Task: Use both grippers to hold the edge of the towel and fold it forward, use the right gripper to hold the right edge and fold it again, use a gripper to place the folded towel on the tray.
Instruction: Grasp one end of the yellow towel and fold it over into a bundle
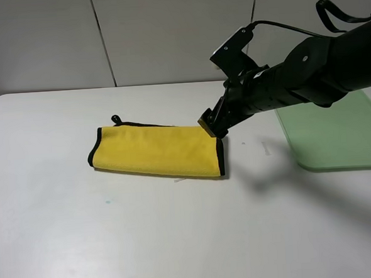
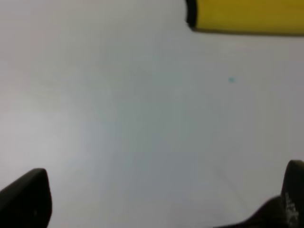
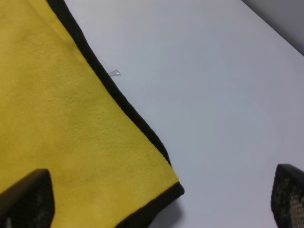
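A yellow towel with black trim (image 1: 158, 151) lies folded once into a long strip on the white table. My right gripper (image 1: 211, 126) hovers over the towel's far right corner, open and empty. The right wrist view shows the towel's corner (image 3: 71, 142) between the spread fingertips (image 3: 28, 197). The pale green tray (image 1: 339, 133) lies at the right, partly behind my right arm. My left gripper (image 2: 164, 199) is out of the exterior view; its wrist view shows spread fingertips (image 2: 26, 197) over bare table and a towel corner (image 2: 242, 16) ahead.
The white table (image 1: 147, 236) reaches a grey panelled wall at the back. A small black loop (image 1: 116, 120) sticks out at the towel's far left corner. A tiny mark (image 1: 107, 201) dots the table in front of the towel.
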